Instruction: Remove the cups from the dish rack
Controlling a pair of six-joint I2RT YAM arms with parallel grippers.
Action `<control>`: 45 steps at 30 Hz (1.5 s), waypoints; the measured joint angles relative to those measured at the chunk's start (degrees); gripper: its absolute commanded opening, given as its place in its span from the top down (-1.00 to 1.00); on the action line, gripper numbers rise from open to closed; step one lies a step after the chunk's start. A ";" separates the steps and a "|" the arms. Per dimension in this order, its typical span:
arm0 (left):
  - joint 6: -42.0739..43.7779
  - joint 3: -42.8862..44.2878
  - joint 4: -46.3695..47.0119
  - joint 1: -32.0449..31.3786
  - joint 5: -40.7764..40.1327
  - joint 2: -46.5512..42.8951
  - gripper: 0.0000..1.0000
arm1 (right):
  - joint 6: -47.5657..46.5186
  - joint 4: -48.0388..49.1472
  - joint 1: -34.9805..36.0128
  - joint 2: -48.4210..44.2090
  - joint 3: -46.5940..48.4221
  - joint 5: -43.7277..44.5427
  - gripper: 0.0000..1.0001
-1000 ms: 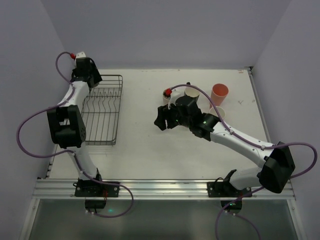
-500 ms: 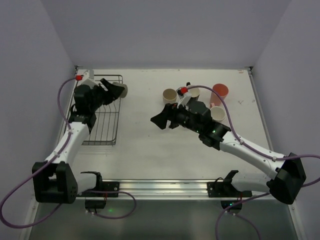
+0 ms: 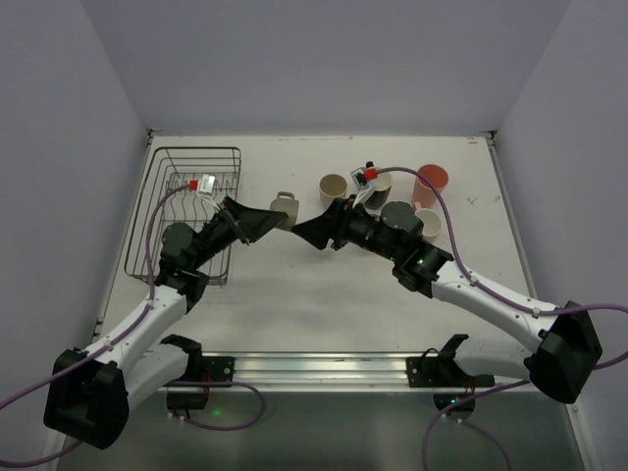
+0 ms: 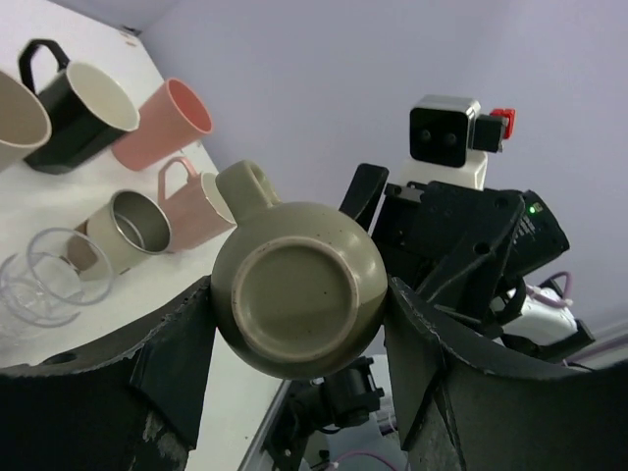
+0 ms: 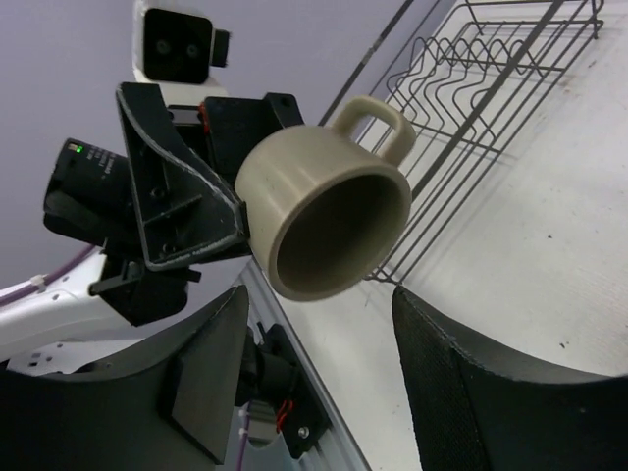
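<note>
My left gripper [image 3: 263, 222] is shut on an olive-beige handled mug [image 3: 284, 208] and holds it in the air right of the dish rack [image 3: 186, 157], which shows no cups. In the left wrist view the mug's base [image 4: 297, 292] sits between both fingers [image 4: 175, 355]. My right gripper [image 3: 314, 232] is open and empty, facing the mug's mouth [image 5: 324, 224] a short way off. At the back right stand a beige tumbler [image 3: 333, 186], a black mug [image 3: 378, 182], a salmon-pink tumbler [image 3: 430, 183], a pale pink mug [image 3: 428, 222] and a grey cup [image 3: 399, 214].
The left wrist view also shows clear glasses [image 4: 44, 280] beside the grey cup [image 4: 123, 231] and the pale pink mug [image 4: 191, 191]. The rack's wires [image 5: 491, 78] lie behind the held mug. A metal rail [image 3: 314, 368] runs along the near table edge.
My left arm swung from the rack's far left corner out to the right of the rack, carrying the olive-beige mug. My right gripper stayed open, shifting slightly toward the mug.
</note>
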 measured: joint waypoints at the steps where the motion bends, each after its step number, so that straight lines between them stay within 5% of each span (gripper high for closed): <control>1: -1.07 -0.70 1.20 -0.55 -0.07 -0.11 0.95 | 0.04 0.28 -0.02 0.00 0.00 -0.39 -0.22; 12: -8.50 -5.66 5.29 -3.69 -4.57 -1.88 0.96 | -0.13 1.42 -0.02 3.85 3.56 -4.83 0.25; 24: -12.59 -5.77 5.73 -6.82 -11.19 -2.75 0.86 | 1.14 6.10 0.04 8.37 5.40 -11.26 0.27; 25: -12.74 -5.77 5.86 -7.06 -11.47 -2.64 0.78 | 1.20 6.32 0.07 8.63 5.40 -11.54 0.30; 26: -12.90 -5.77 5.97 -7.30 -11.58 -2.54 0.68 | 1.25 6.43 0.15 8.72 5.40 -11.80 0.73; 27: -13.00 -5.81 6.03 -7.43 -11.76 -2.43 0.39 | 0.94 6.60 0.20 8.72 5.40 -12.13 0.94; 29: -15.08 -6.03 6.05 -7.65 -12.13 -2.29 -0.01 | -0.20 7.21 0.31 8.52 5.49 -12.24 1.00; 30: -15.37 -6.05 5.86 -7.67 -12.24 -2.36 -0.40 | -0.70 7.21 0.28 8.44 5.49 -12.22 1.00; 33: -11.56 -5.40 1.70 -7.91 -12.15 -3.87 -0.98 | -1.90 4.20 0.48 7.21 5.49 -10.82 1.00; 45: 29.44 18.40 -42.42 -8.63 -25.11 -13.14 -1.00 | -13.14 -33.57 0.57 0.74 4.35 3.54 1.00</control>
